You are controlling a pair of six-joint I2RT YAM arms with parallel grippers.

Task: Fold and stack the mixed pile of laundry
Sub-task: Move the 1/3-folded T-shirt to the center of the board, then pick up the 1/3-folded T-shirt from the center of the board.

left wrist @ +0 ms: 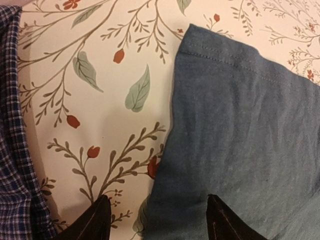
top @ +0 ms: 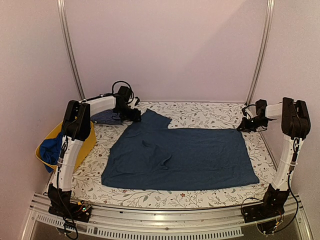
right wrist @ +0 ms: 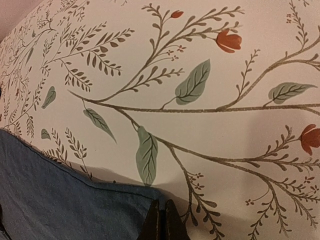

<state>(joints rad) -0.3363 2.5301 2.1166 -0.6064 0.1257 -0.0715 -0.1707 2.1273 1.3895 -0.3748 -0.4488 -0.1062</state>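
Note:
The large dark navy-teal garment (top: 180,155) lies spread flat on the floral table cover. My left gripper (top: 135,115) hangs open over its far left sleeve (left wrist: 240,125), with one fingertip (left wrist: 97,220) over the bare cover and the other over the cloth. The fine-checked blue shirt (top: 106,117) lies bunched just left of it and also shows in the left wrist view (left wrist: 15,175). My right gripper (top: 245,126) is shut at the garment's far right corner (right wrist: 100,205), and its fingertips (right wrist: 161,222) pinch the hem, which casts a shadow. A royal-blue piece (top: 50,150) sits in the tub.
A yellow plastic tub (top: 87,145) stands on the table at its left edge behind my left arm. A black cable (top: 122,89) coils at the back left. Metal frame posts rise at both back corners. The floral cover (top: 200,112) shows around the garment.

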